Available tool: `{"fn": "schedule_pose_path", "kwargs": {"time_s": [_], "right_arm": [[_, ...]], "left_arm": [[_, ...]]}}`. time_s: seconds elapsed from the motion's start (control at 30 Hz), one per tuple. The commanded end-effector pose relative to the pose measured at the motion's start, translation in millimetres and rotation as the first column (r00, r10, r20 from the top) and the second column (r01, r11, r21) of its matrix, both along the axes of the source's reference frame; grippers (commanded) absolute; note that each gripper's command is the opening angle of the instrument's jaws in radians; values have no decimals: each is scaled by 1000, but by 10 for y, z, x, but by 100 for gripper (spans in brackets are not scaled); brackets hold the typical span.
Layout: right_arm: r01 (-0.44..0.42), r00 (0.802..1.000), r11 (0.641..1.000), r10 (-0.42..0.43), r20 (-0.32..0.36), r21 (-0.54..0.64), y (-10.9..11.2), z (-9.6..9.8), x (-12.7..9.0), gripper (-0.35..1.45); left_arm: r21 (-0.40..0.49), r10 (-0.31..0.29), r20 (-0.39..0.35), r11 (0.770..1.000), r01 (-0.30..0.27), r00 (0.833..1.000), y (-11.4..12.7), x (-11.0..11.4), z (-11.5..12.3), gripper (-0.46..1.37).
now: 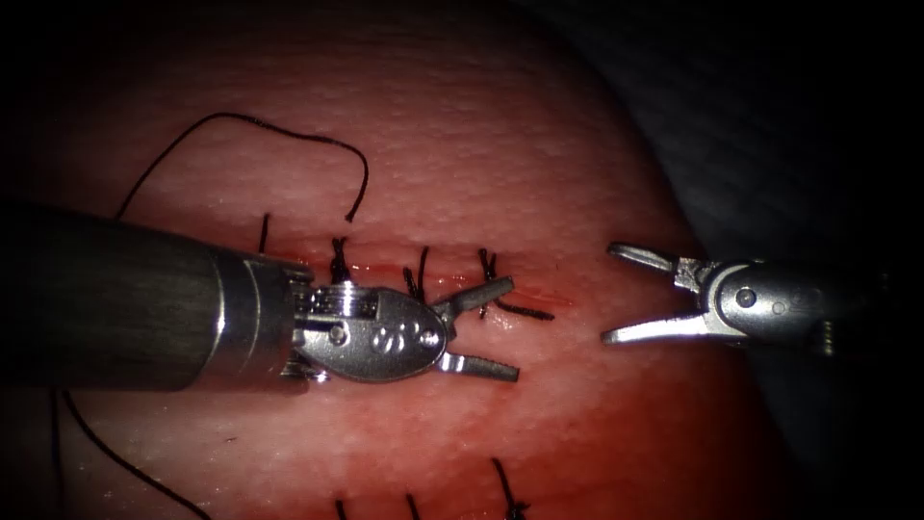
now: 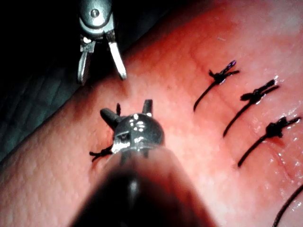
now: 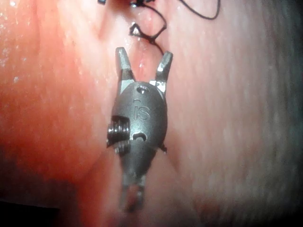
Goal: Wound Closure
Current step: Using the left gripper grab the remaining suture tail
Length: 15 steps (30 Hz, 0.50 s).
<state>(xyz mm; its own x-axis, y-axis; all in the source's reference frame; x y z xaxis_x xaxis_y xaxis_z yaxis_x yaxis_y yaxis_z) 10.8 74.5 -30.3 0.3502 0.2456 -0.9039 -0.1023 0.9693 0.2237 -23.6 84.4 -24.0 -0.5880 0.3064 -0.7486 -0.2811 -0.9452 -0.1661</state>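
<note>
Cut [image 1: 539, 300] between both gaping pincers [image 1: 486, 327].

left tool [image 1: 486, 327] over the cut [image 1: 423, 279] | right tool [image 1: 626, 294] right of it | stitches [image 1: 339, 262] across cut

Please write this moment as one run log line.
left tool: open, holds nothing, over cut | right tool: open, holds nothing, right of cut | stitches: tied | needle: unseen

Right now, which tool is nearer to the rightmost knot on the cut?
Left. The left tool has its open jaws right beside the rightmost knot; the right tool, also open, holds nothing and hangs farther right.
</note>
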Motion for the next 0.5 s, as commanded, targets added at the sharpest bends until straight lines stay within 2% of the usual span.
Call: {"fn": "schedule_pose_path", "kwargs": {"time_s": [0.03, 0.33, 0.5], "right_arm": [[-2, 1000, 1000, 2, 10, 1, 1, -1, 0, 121], [-2, 1000, 1000, 2, 11, 2, 2, -2, -2, 120], [-2, 1000, 1000, 2, 11, 2, 1, -2, -2, 120]], "left_arm": [[17, 23, -14, 1000, -23, 1000, 0, -4, 2, 52], [-19, 40, -39, 999, -41, 998, 2, -21, 17, 48], [-25, 40, -43, 999, -41, 998, 3, -25, 19, 40]]}}
